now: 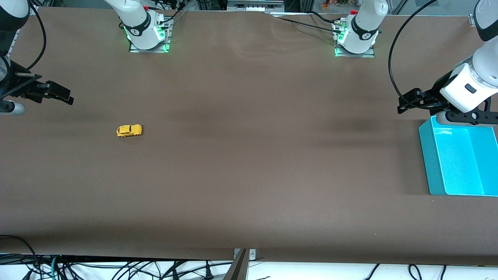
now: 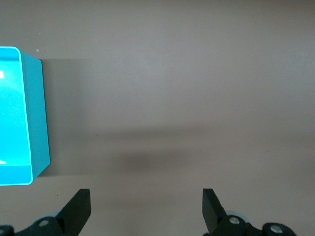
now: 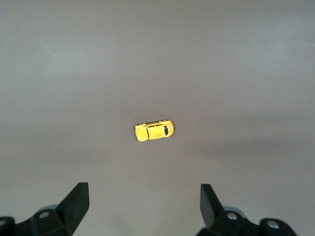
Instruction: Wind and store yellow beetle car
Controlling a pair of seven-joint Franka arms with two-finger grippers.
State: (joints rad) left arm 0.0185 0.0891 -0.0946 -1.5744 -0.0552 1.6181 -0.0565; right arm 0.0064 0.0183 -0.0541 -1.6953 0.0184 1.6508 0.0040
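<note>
The yellow beetle car stands on its wheels on the brown table, toward the right arm's end. It also shows in the right wrist view, apart from the fingers. My right gripper hangs open and empty high over the table at that end, near the car; in its own view the jaws stand wide apart. My left gripper hangs open and empty over the table beside the teal bin; its own view shows only bare table between the jaws.
An empty teal bin stands at the left arm's end of the table; its wall shows in the left wrist view. The two arm bases stand along the table's edge farthest from the front camera.
</note>
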